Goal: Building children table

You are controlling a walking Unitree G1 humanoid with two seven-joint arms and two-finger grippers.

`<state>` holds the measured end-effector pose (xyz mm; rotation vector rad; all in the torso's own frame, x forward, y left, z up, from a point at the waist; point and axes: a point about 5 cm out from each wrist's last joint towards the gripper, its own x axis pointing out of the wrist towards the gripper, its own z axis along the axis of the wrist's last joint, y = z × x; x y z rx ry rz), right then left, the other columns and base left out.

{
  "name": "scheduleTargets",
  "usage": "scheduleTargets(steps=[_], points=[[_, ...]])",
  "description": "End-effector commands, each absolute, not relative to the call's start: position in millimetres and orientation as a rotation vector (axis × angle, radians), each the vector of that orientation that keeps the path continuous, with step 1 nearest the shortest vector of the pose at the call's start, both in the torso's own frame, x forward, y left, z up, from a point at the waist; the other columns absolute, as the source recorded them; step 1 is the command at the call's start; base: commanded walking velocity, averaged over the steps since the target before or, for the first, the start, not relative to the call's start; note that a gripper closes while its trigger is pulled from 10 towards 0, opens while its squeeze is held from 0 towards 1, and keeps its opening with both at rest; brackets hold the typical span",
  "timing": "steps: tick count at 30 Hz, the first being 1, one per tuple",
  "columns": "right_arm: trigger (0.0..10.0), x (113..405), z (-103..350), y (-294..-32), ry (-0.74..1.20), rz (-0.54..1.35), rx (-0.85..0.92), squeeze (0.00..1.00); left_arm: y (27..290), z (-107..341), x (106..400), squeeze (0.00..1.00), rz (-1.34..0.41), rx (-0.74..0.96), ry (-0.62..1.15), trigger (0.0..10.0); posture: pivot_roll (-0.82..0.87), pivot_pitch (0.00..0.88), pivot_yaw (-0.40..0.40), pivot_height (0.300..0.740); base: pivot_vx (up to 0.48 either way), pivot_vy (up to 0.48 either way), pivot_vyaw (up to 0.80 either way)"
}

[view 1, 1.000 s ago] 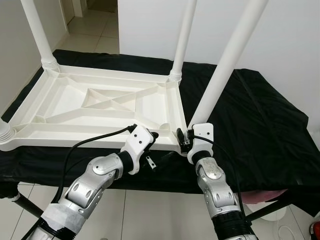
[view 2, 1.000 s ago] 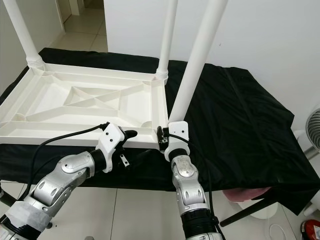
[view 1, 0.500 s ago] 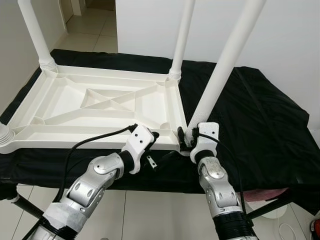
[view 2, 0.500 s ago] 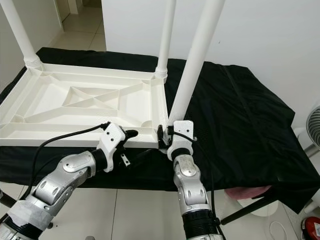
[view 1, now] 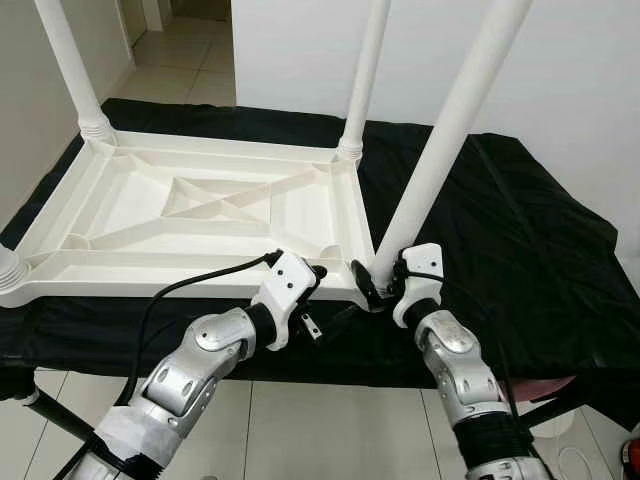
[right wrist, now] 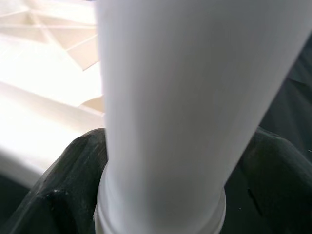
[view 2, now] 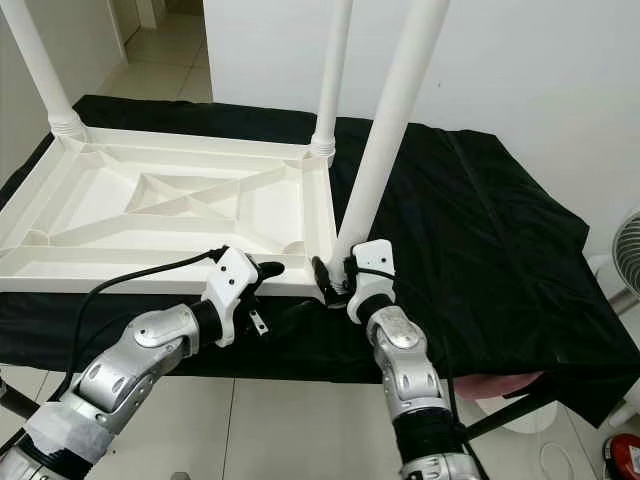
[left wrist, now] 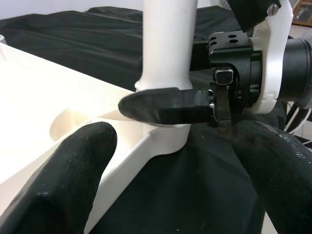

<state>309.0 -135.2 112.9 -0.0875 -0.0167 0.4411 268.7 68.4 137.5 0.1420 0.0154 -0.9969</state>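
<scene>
Four legs now stand in the upturned tabletop [view 1: 200,205] on the bench [view 1: 520,230]; right gripper [view 1: 372,285] has swung outward, fingers still clamped round the near leg [view 1: 440,150], probably screwing it home; left gripper [view 1: 318,300] waits released.

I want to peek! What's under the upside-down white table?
A black cloth lies under the upside-down table top and spreads out to the robot's right. What the cloth rests on is covered; only dark support legs poke out below it.

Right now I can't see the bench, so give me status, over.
Right gripper shut on the near leg at its base. Left gripper open at the tabletop edge, holding nothing. Nothing in the way.
</scene>
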Motion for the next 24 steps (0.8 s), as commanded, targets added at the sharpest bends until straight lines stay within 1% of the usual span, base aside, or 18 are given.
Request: scheduleTargets(steps=[1,4,16,17,18,19,20,23,24], points=[[10.0,312,115,-135,-0.033,0.535,-0.092,0.0,65,134,262,0.0,-1.114,0.149,0.029,10.0,-0.03,0.0,-0.076,0.74,0.0,0.0,0.0],[10.0,315,120,-134,-0.061,0.632,-0.108,0.0,66,130,261,0.0,-1.115,0.157,0.04,10.0,-0.03,0.0,-0.076,0.74,0.0,0.0,0.0],[10.0,330,127,-133,-0.086,0.75,-0.133,0.0,63,125,261,0.0,-1.102,0.149,0.048,10.0,-0.01,0.0,-0.08,0.74,0.0,0.0,0.0],[4.2,332,123,-133,-0.055,0.78,-0.163,0.0,64,124,260,0.0,-1.098,0.152,0.053,10.0,0.0,0.0,-0.084,0.74,0.0,0.0,0.0],[3.1,332,121,-133,-0.043,0.793,-0.166,0.0,64,124,260,0.0,-1.097,0.153,0.054,10.0,0.0,0.0,-0.085,0.74,0.0,0.0,0.0],[3.1,332,121,-133,-0.043,0.793,-0.166,0.0,64,124,260,0.0,-1.097,0.153,0.054,10.0,0.0,0.0,-0.085,0.74,0.0,0.0,0.0],[1.8,333,120,-134,-0.036,0.805,-0.171,0.0,65,124,260,0.0,-1.096,0.154,0.053,10.0,0.0,0.0,-0.086,0.74,0.0,0.0,0.0],[1.8,333,119,-135,-0.036,0.812,-0.172,0.0,65,124,260,0.0,-1.095,0.154,0.053,10.0,0.0,0.0,-0.086,0.74,0.0,0.0,0.0],[0.0,333,118,-135,-0.036,0.819,-0.172,0.0,65,124,260,0.0,-1.095,0.154,0.052,10.0,0.0,0.0,-0.086,0.74,0.0,0.0,0.0]])
